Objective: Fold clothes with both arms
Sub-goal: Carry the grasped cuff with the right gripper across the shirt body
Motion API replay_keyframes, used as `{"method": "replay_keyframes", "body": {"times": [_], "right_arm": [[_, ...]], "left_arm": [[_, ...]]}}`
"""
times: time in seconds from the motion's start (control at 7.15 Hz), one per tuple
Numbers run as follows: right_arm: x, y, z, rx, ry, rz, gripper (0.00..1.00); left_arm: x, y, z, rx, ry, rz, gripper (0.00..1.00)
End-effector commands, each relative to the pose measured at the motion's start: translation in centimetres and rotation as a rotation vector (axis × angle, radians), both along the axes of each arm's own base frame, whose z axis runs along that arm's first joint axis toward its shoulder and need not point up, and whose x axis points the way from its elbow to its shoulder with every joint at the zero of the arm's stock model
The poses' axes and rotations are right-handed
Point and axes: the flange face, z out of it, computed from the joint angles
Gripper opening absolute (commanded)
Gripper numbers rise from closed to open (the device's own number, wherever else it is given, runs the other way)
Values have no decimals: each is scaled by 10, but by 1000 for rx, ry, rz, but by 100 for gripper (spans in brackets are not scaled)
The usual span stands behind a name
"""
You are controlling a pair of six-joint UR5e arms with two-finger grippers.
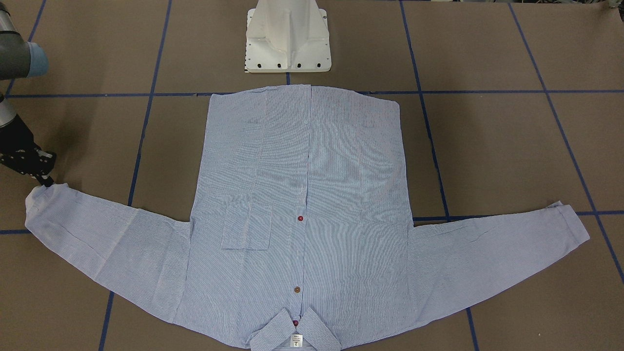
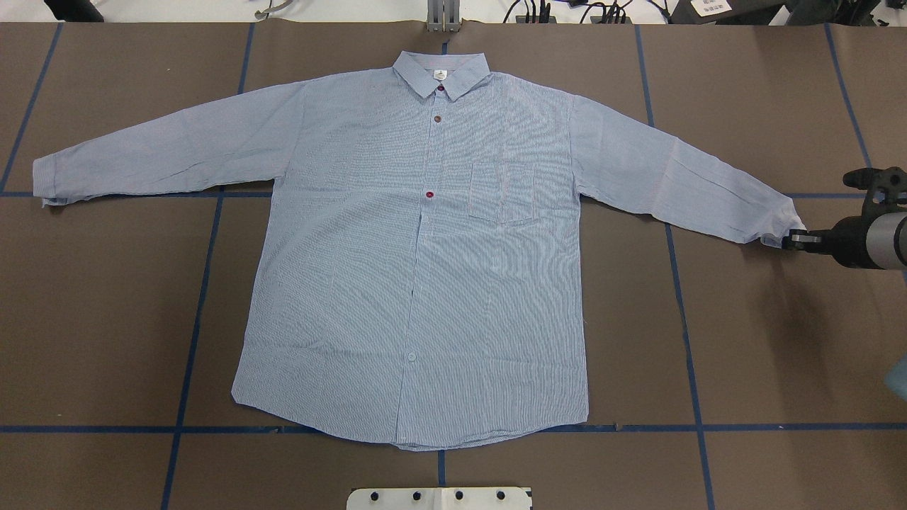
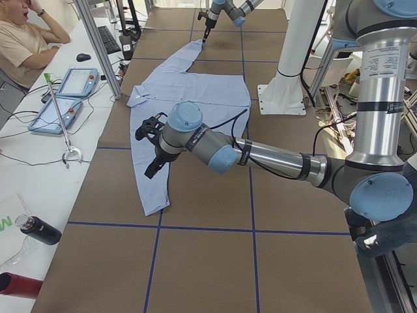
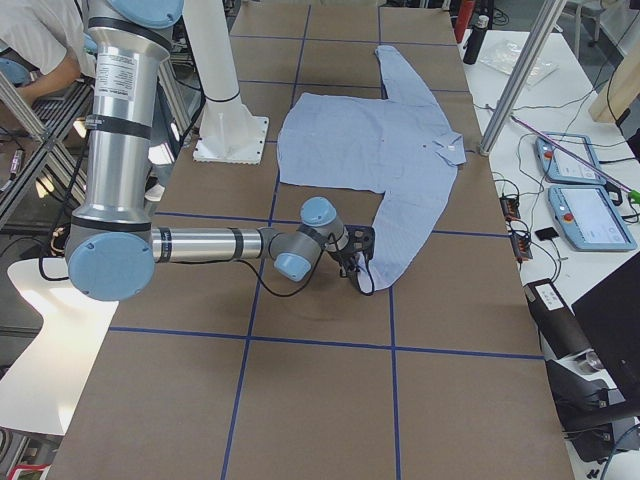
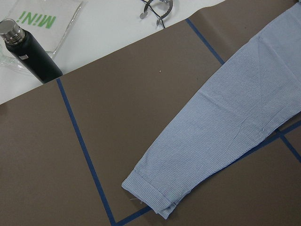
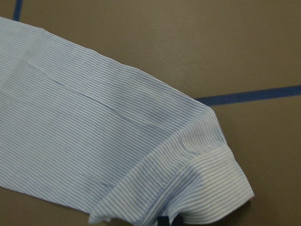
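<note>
The shirt [image 2: 425, 269] lies flat and front up in the middle of the desk [image 2: 744, 354], both sleeves spread wide. The right fingers [image 2: 795, 241] touch the cuff [image 6: 221, 174] on the robot's right and pinch the cloth. The left fingers [image 3: 151, 171] hang over the other sleeve, and I cannot tell how far open they are.

shirt [image 2: 425, 283] is light blue with fine white stripes, red buttons [image 2: 429, 194] down the front, little white label [image 2: 440, 74] at its neck. counter [image 2: 779, 340] under it is brown, gridded with blue tape [image 2: 688, 368].
</note>
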Motion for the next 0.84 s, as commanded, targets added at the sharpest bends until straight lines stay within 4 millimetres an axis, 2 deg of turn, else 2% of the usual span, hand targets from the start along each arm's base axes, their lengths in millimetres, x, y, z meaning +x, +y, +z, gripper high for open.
{"method": "replay_keyframes", "body": {"times": [0.0, 0.14, 0.28, 0.42, 0.56, 0.7], "right_arm": [[-33, -47, -126, -25, 15, 9, 0], [-67, -80, -196, -50, 30, 9, 0], [-116, -93, -269, -84, 44, 8, 0], [-165, -95, -326, -96, 64, 47, 0], [-201, -94, -367, -90, 29, 87, 0], [-239, -105, -405, -70, 22, 138, 0]], "left_arm": [[0, 0, 1, -1, 0, 0, 100], [0, 4, 4, -6, -1, 2, 100], [0, 4, 3, -5, -1, 2, 100], [0, 5, 4, -7, 0, 0, 100], [0, 5, 5, -8, -1, 0, 100], [0, 5, 5, -8, -1, 0, 100]]}}
